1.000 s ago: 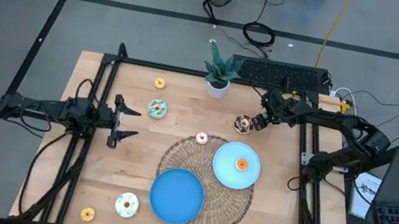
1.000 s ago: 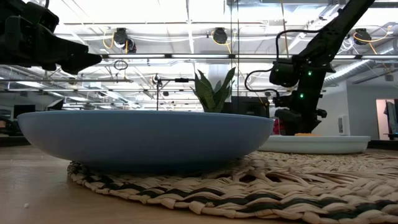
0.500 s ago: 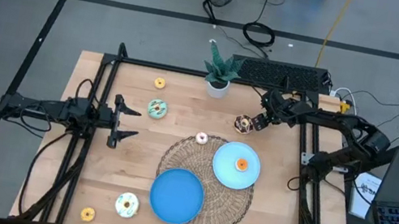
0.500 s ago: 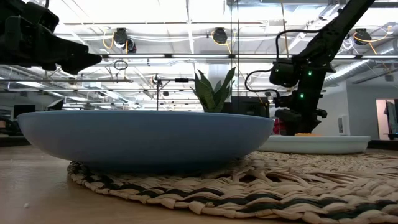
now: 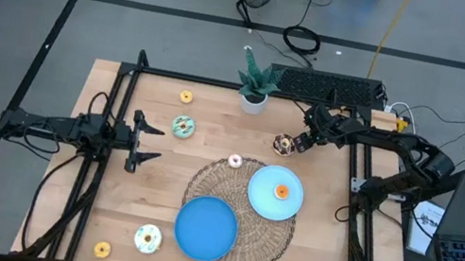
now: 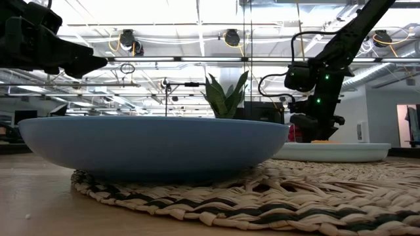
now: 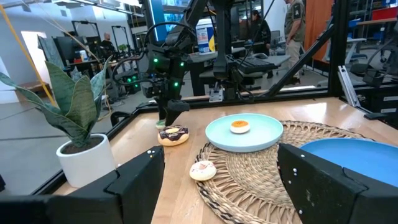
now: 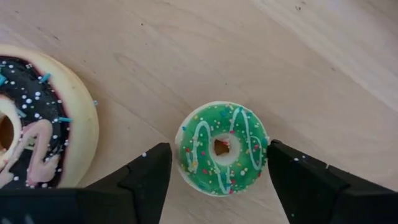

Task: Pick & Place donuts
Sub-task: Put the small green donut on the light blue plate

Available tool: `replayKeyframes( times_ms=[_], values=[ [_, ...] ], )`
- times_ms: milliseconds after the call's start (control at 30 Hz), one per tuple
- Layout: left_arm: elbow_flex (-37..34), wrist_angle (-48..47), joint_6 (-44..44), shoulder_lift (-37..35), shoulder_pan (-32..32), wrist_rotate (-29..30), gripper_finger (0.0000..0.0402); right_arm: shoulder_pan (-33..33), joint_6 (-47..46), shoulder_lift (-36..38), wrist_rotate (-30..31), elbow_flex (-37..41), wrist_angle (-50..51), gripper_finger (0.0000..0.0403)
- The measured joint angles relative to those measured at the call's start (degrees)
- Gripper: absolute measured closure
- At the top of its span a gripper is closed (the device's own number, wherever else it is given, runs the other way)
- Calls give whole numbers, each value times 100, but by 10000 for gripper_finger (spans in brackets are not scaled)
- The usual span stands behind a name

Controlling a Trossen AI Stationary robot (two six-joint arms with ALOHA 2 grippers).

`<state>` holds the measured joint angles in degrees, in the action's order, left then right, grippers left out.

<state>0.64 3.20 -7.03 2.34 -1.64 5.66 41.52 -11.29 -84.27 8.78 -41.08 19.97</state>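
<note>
A small green donut (image 8: 221, 155) lies flat on the wood at the far right of the table, next to a bigger chocolate donut (image 5: 284, 143). My right gripper (image 8: 217, 149) slants down over the green one, its fingers not yet closed on it. At the table's left side my left gripper (image 5: 137, 141) hangs level and open, touching nothing. Other donuts lie about. There is a yellow one (image 5: 186, 96), a teal one (image 5: 182, 126) and, by the woven mat, a pink one (image 5: 235, 161). An orange one (image 5: 280, 192) is on the light-blue plate (image 5: 260, 201). My right gripper has the green donut's outer rim (image 8: 264, 149) between its two fingers, one on each opposite side. The fingers come slanting down from the table's right. The donut lies flat on the wood, icing up.
A darker blue plate (image 5: 206, 228) sits on the woven mat (image 5: 266, 242) near the front. A potted plant (image 5: 255, 82) stands at the far edge, close to my right arm. Two more donuts (image 5: 147, 237) (image 5: 102, 249) lie at the near left.
</note>
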Motion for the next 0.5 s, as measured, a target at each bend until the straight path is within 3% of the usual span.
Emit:
replayKeyframes(
  times_ms=[500],
  values=[
    [0,1,0,0,1,0,96,0,-1,1,20,218,-246,150]
  ],
)
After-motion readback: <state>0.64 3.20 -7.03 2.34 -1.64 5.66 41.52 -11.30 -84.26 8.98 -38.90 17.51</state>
